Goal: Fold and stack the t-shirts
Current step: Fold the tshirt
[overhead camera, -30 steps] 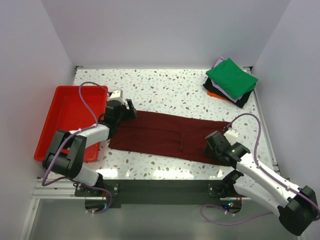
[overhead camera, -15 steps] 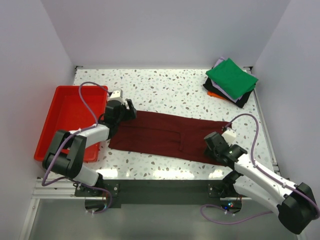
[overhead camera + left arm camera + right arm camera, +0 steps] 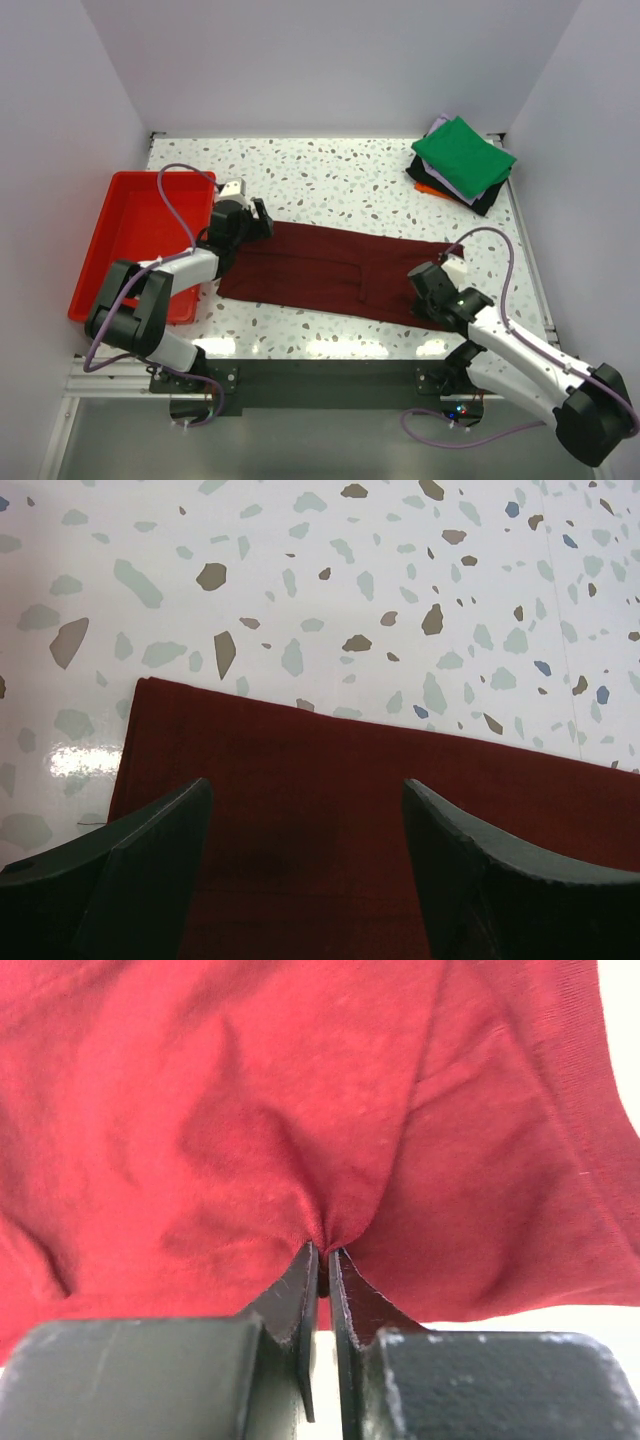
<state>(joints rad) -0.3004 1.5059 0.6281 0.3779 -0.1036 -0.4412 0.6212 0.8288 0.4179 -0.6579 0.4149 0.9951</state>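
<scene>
- Speckled white tabletop (image 3: pixel 340 180), walled on three sides, is carrying everything in play.
- Closest in, the right gripper (image 3: pixel 322 1250) is pinching a small pucker of the maroon t-shirt (image 3: pixel 330 270), its jaws pressing almost together. From above, it is sitting at the cloth's 3 o'clock end, on the near edge.
- Opposite it, the left gripper (image 3: pixel 305 800) is hovering with jaws spread wide over the shirt's 9 o'clock end, at the far corner, gripping nothing.
- Between them the shirt is lying flat as a long band, its long axis running roughly 9 o'clock to 3 o'clock. Any fold is likely turning on carrying one end along that line.
- Further out, the folded stack (image 3: pixel 462 160), green on top, is sitting at the table's 1 o'clock corner, nearer the right arm.
- Over at 9 o'clock, the red tray (image 3: pixel 135 235) is lying beside the left arm.
</scene>
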